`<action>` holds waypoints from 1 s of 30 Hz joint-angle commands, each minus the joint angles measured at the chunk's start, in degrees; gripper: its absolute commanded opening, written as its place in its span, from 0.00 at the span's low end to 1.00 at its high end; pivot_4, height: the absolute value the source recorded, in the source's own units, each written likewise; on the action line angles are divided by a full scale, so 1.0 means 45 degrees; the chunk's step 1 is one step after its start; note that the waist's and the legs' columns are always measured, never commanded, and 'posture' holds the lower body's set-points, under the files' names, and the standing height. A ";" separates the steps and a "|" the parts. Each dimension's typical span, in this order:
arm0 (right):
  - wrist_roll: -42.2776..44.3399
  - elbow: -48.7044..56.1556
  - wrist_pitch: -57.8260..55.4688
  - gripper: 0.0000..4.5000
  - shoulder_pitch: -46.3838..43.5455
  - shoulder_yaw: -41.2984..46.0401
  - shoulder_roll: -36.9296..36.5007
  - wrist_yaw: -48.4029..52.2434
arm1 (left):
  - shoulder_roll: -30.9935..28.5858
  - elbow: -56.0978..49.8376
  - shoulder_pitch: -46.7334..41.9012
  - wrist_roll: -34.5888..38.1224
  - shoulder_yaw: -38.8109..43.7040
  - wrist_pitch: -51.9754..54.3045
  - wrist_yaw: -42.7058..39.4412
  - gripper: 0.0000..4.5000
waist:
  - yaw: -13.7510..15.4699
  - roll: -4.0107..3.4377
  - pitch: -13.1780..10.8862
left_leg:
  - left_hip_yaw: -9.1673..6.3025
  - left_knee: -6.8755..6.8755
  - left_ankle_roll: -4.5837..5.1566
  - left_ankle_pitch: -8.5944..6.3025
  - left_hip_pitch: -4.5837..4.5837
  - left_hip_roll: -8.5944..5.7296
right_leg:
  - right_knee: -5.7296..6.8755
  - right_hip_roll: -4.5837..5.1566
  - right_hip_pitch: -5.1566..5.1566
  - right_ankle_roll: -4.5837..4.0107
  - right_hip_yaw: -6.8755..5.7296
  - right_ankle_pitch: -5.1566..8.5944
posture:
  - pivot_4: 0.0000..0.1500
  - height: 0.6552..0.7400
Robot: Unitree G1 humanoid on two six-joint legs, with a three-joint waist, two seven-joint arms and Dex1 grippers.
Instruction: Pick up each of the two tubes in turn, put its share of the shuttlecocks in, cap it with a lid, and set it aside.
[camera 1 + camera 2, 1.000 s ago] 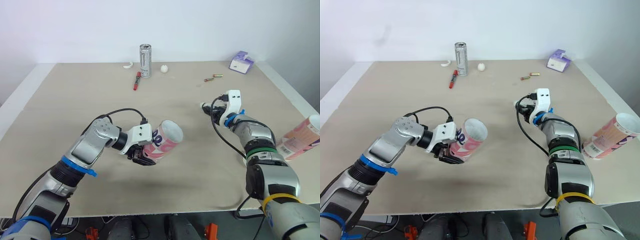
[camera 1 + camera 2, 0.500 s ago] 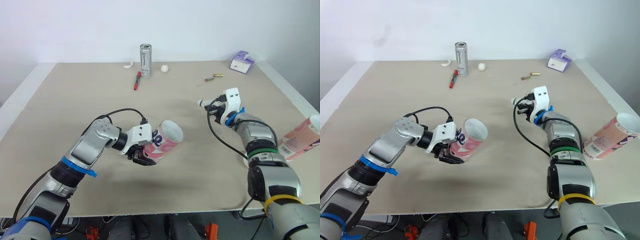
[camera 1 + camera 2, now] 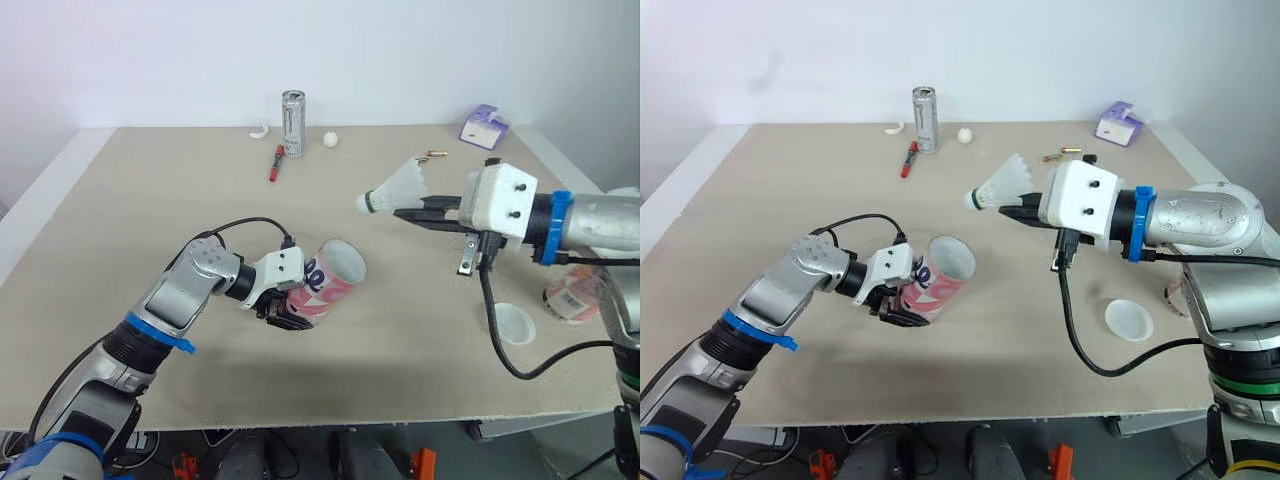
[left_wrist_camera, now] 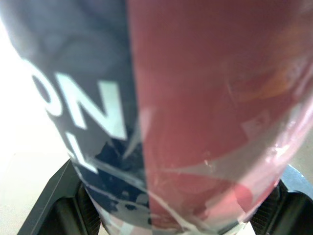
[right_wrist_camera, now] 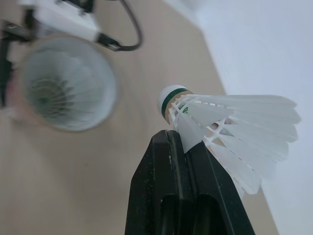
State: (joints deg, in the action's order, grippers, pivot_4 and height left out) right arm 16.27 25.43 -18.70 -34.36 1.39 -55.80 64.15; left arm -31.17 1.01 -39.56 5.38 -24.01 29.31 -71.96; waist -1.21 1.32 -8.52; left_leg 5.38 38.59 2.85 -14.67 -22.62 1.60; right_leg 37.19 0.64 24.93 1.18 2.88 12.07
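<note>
Nearest the robot, the left gripper [image 3: 285, 315] is clamped on the tube [image 3: 330, 280], held tilted with its mouth toward the right arm; shuttlecocks [image 5: 54, 93] sit inside. To the right, a lid [image 3: 510, 322] lies loose beside the second tube [image 3: 572, 303], half hidden. Higher, the right gripper [image 3: 405, 213] pinches a shuttlecock [image 3: 395, 190], cork toward the tube. Filling looks underway; capping and the second tube remain. Far back stands a can [image 3: 291, 122].
</note>
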 commanded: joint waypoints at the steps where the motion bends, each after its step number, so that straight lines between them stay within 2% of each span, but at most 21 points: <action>1: 0.0346 0.0728 0.0199 0.01 0.0115 0.0014 -0.0505 0.0691 | 0.0004 0.0397 0.0123 -0.0345 -0.0470 0.0014 0.0065 0.75 | 0.0006 -0.0001 0.0000 | 0.0000 0.0000 0.0000 0.0000 -0.0003 -0.0001 | -0.0001 0.0003 0.0000 -0.0001 0.0000 0.0001 | 1.00 1.00; 15: -0.0159 0.0922 0.1231 0.01 -0.0226 -0.1297 -0.0205 0.1124 | 0.0016 0.0458 0.0103 -0.0408 -0.0436 -0.0005 0.0113 0.75 | 0.0038 0.0008 -0.0005 | -0.0007 0.0000 0.0000 -0.0001 -0.0024 -0.0020 | -0.0003 0.0030 0.0014 0.0006 -0.0016 0.0012 | 1.00 1.00; 17: 0.0052 0.1013 0.0888 0.14 -0.0398 -0.1323 -0.0171 0.1156 | 0.0032 0.0453 0.0104 -0.0408 -0.0442 0.0006 0.0120 0.75 | 0.0038 0.0008 -0.0005 | -0.0007 0.0000 0.0000 -0.0001 -0.0025 -0.0021 | -0.0003 0.0033 0.0013 0.0007 -0.0018 0.0012 | 1.00 1.00; 23: 0.1487 0.1414 -0.0859 0.69 -0.1043 -0.0746 -0.0261 0.1180 | 0.0068 0.0545 0.0085 -0.0418 -0.0448 -0.0062 0.0106 0.75 | 0.0043 0.0010 -0.0005 | -0.0014 0.0001 0.0000 0.0000 -0.0026 -0.0023 | -0.0003 0.0044 0.0011 0.0006 -0.0029 0.0011 | 1.00 1.00; 24: 0.1833 0.1501 -0.1206 0.86 -0.1110 -0.0593 -0.0336 0.1202 | 0.0082 0.0554 0.0079 -0.0420 -0.0455 -0.0072 0.0106 0.75 | 0.0043 0.0010 -0.0006 | -0.0018 0.0002 0.0000 0.0000 -0.0026 -0.0023 | -0.0003 0.0047 0.0009 0.0004 -0.0036 0.0011 | 1.00 1.00; 26: 0.2480 0.1626 -0.1884 0.97 -0.1199 -0.0320 -0.0490 0.1248 | 0.0103 0.0568 0.0070 -0.0419 -0.0467 -0.0084 0.0102 0.75 | 0.0045 0.0010 -0.0006 | -0.0018 0.0002 0.0000 -0.0001 -0.0026 -0.0023 | -0.0003 0.0050 0.0009 0.0004 -0.0037 0.0011 | 1.00 1.00; 30: 0.3756 0.0672 -0.3352 0.97 -0.2118 0.0387 -0.0321 0.0761 | 0.0150 0.0699 -0.0069 -0.0515 -0.0546 -0.0333 0.0044 0.75 | 0.0042 0.0010 -0.0006 | -0.0015 0.0002 0.0000 -0.0001 -0.0030 -0.0026 | -0.0003 0.0077 0.0013 0.0003 -0.0041 0.0010 | 1.00 1.00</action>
State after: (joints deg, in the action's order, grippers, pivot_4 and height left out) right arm 29.80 30.91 -30.57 -40.47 -0.90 -57.17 69.30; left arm -30.39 2.01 -40.02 5.37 -24.04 28.28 -72.29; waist -1.02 1.36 -8.55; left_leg 5.31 38.61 2.85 -14.68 -22.76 1.48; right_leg 37.17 1.07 24.99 1.18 2.68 12.11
